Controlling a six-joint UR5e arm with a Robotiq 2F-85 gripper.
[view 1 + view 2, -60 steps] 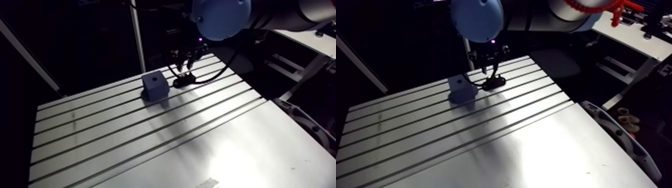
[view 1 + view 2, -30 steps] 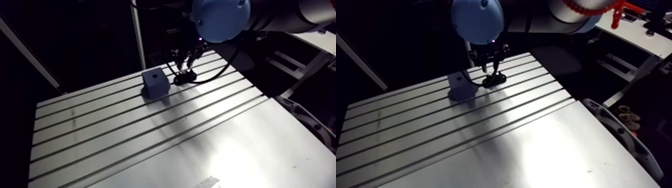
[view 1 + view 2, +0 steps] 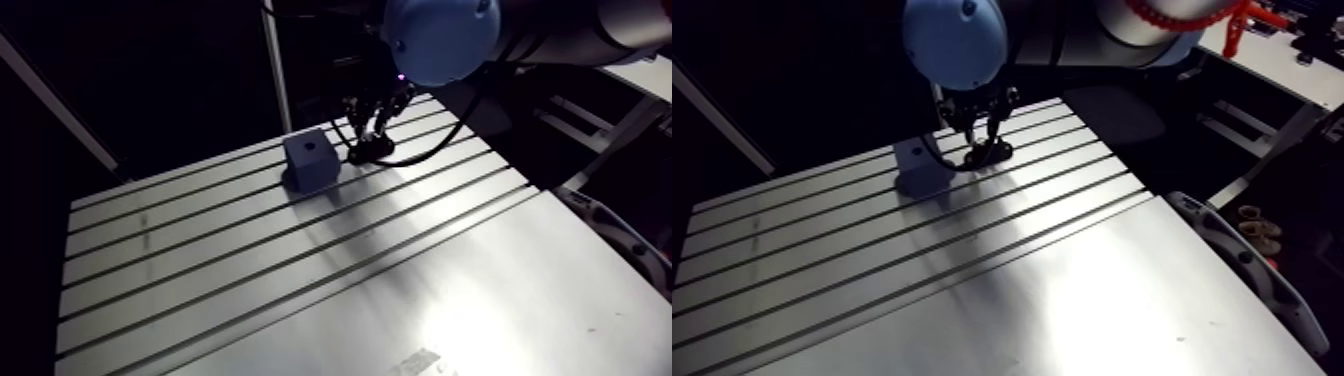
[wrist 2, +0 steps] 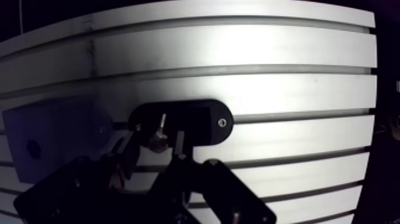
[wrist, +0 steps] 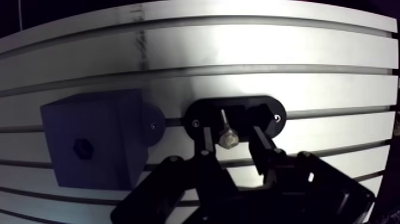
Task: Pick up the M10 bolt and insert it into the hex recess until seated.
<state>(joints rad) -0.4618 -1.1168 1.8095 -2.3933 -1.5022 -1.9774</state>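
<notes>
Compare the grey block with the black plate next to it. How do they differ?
The grey block stands tall and boxy; the black plate lies flat and oval. The block's hex recess is empty, while the plate carries the bolt, with the gripper open, one finger on either side of it. Both sit side by side on the slotted table.

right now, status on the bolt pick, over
Gripper open, straddling bolt. Bolt standing in black holder, not gripped. Block with hex recess beside holder, nothing in the way.
</notes>
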